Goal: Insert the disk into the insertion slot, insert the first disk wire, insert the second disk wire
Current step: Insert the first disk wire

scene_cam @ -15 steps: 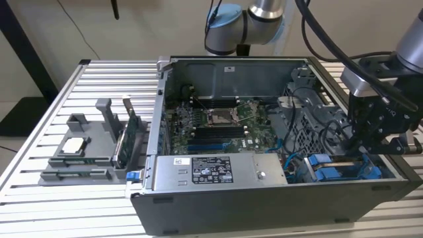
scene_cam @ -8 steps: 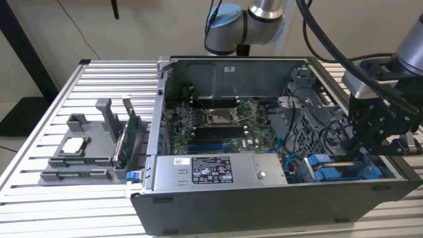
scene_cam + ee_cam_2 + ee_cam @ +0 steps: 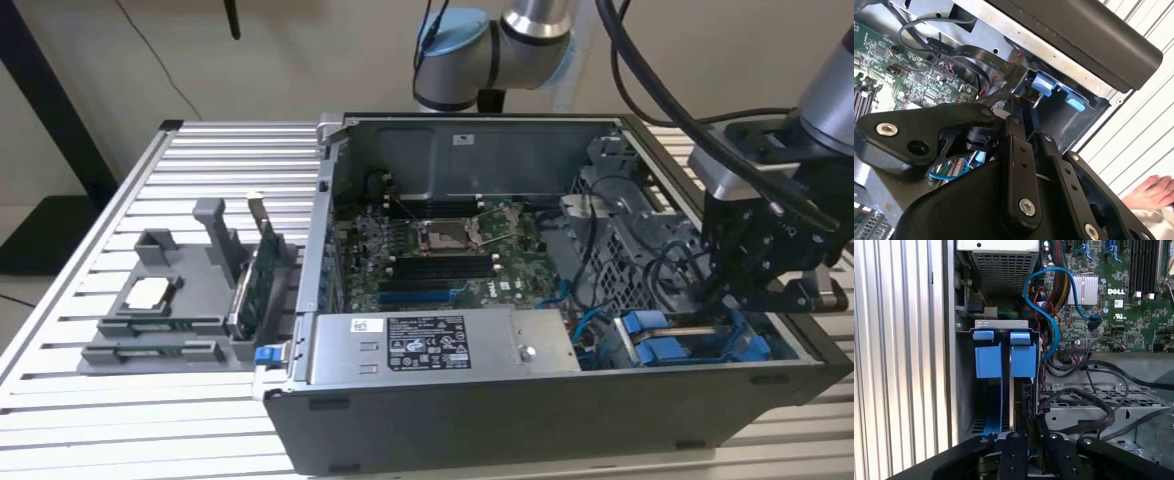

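Plainly, one computer case [image 3: 534,440] lies open, and at its near corner on the exterior view's right sits one insertion slot [image 3: 965,390]. One gripper [image 3: 1027,432] hangs directly above it, jaws drawn close, apparently pinching a black disk [image 3: 1028,400] wire's connector. The disk stands on edge, long axis running down into the slot, beside two blue tabs [image 3: 1021,357].

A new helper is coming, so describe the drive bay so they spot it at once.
Find the open computer case on the slatted table. At the exterior view's right, beside the labelled grey power box, sits the drive bay. Among its neighbours, only it has broad blue plastic tabs.
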Controlling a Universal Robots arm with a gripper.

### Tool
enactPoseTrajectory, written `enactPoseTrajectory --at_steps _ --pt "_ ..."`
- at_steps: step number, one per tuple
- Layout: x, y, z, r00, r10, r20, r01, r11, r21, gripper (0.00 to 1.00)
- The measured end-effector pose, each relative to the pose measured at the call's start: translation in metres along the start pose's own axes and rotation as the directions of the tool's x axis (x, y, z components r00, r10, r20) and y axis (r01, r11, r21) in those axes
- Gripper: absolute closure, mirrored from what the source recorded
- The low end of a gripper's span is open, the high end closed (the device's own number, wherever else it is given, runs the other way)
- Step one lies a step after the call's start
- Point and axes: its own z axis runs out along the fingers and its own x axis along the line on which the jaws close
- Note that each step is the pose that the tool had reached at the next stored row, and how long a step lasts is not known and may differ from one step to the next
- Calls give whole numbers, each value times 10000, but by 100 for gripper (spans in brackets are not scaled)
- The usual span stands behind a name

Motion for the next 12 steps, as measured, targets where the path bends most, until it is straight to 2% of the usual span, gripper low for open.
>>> enactPoseTrajectory --at_steps 12 --pt "-6 -30 29 10000 -1 9 1 10000 0 81"
